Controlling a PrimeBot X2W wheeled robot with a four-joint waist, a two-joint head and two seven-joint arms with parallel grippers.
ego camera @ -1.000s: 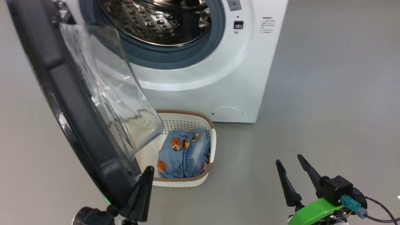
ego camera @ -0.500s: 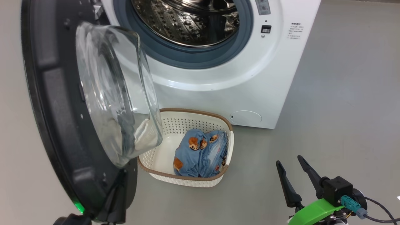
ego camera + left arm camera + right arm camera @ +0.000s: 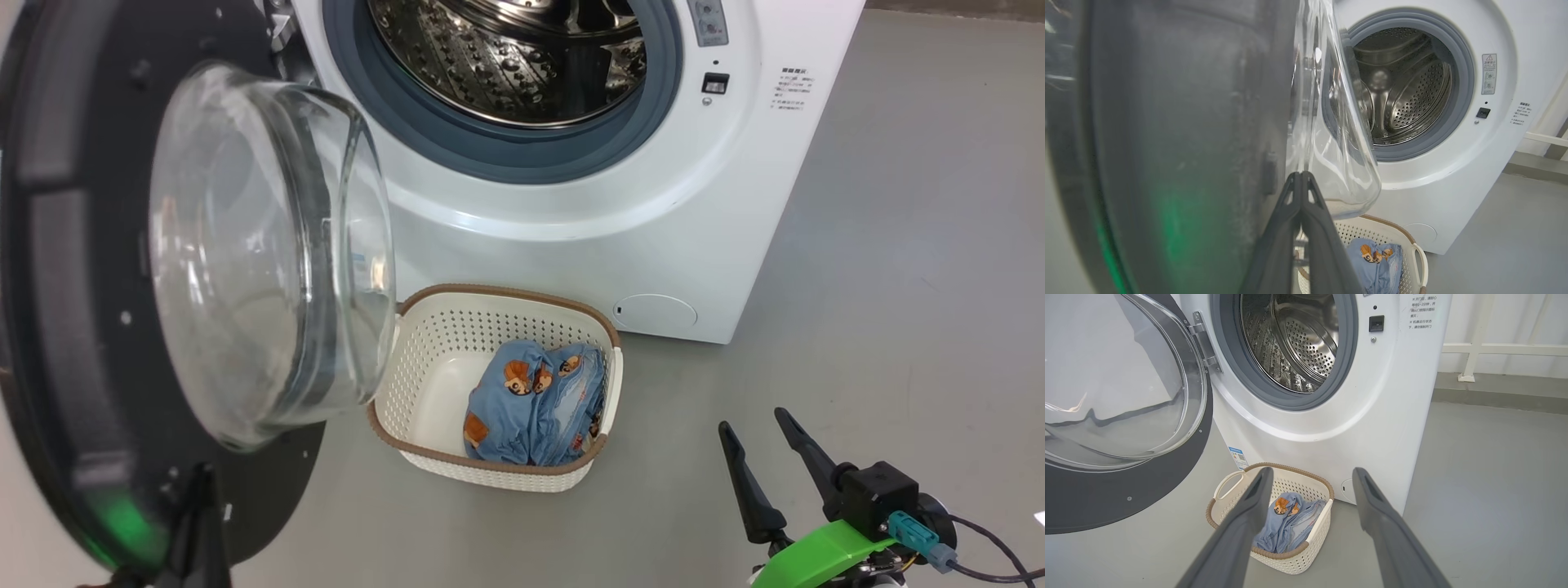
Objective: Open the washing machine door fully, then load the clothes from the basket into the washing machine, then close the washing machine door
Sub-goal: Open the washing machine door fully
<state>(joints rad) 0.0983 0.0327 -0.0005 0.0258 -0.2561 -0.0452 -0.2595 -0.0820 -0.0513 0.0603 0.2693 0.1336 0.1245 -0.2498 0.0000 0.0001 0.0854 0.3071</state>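
Observation:
The washing machine (image 3: 620, 212) stands open, its steel drum (image 3: 522, 57) bare. The washing machine door (image 3: 73, 343) hangs wide at the left, its glass bowl (image 3: 253, 253) facing me. My left gripper (image 3: 202, 490) is shut with nothing in it. Its fingers are pressed together at the door's lower inner rim (image 3: 1208, 143), tips (image 3: 1301, 176) beside the glass. The basket (image 3: 424, 359) sits on the floor before the machine, holding the clothes (image 3: 535, 404), light blue with orange figures. My right gripper (image 3: 751, 422) stands open, right of the basket, and its wrist view shows the clothes (image 3: 1286, 526) beyond its fingers.
Grey floor (image 3: 898, 286) spreads to the right of the machine. A white rail (image 3: 1494, 349) runs along the wall behind. The door overhangs the basket's left end (image 3: 384, 343). A round service cap (image 3: 655, 313) sits low on the machine's front.
The door has swung further open to the left, with my shut left gripper moving along its lower edge. The head camera has turned too. My right gripper has stayed put.

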